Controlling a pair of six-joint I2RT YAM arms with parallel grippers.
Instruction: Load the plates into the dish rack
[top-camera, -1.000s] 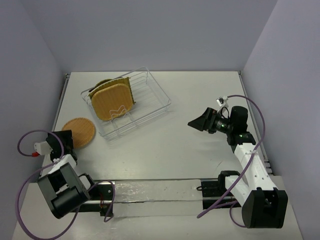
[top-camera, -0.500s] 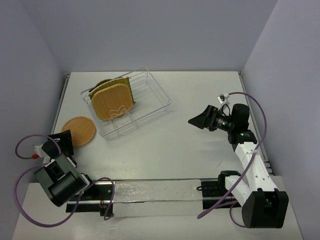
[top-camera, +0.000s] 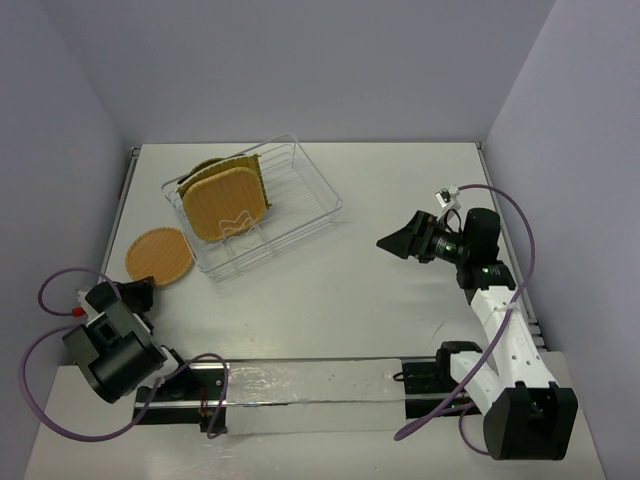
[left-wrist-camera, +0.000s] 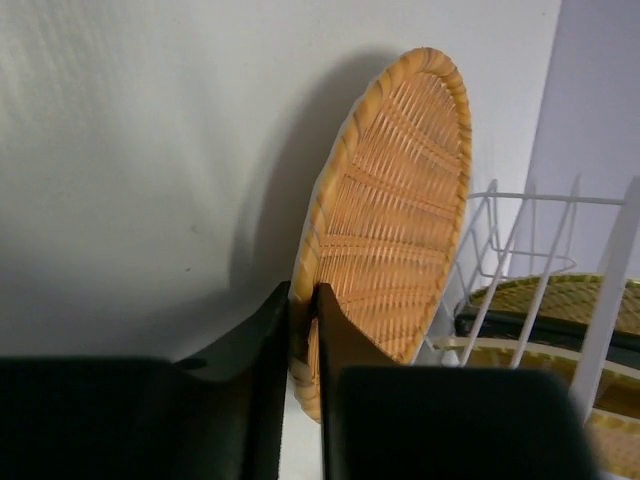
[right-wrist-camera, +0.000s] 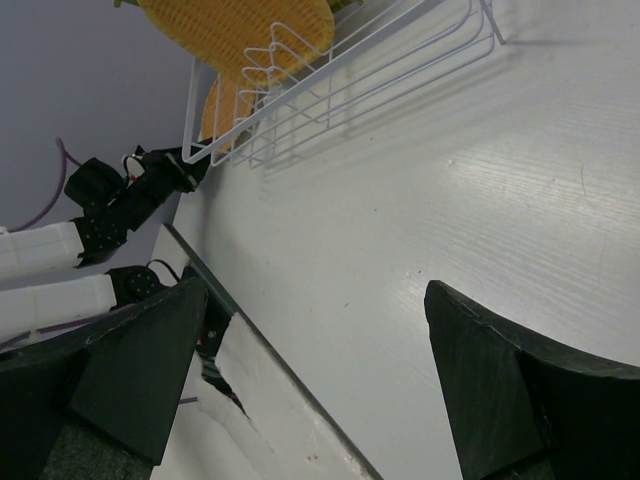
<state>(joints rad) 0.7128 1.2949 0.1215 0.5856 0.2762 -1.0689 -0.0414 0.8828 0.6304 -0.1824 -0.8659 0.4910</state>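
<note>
Pale lavender walls enclose a white surface (top-camera: 400, 200) on three sides. On its far left part the rack (top-camera: 318, 186) is set at an angle to the walls. A rounded-square woven plate (top-camera: 225, 203) is stood on edge in its left end, and more plates (top-camera: 215, 166) are packed close behind it; how many cannot be told from above.

Just left of the rack's near corner a round plate (top-camera: 158, 256) is seen, touching the wire in the top view. Its near rim is pinched by the left claw (top-camera: 140, 288), which is reached out from the near left corner. In the left wrist view the two black fingers (left-wrist-camera: 262, 340) are clenched on the woven rim, one on each face, with the rack's wires just beyond and another woven plate (left-wrist-camera: 540, 330) visible behind them. Whether the round plate is lifted off the surface cannot be told.

The right claw (top-camera: 392, 243) is held over bare surface right of the rack, well apart from it and pointed left. In the right wrist view its fingers (right-wrist-camera: 150, 360) are spread wide with nothing between them, and the left arm (right-wrist-camera: 110, 215) is seen beyond.
</note>
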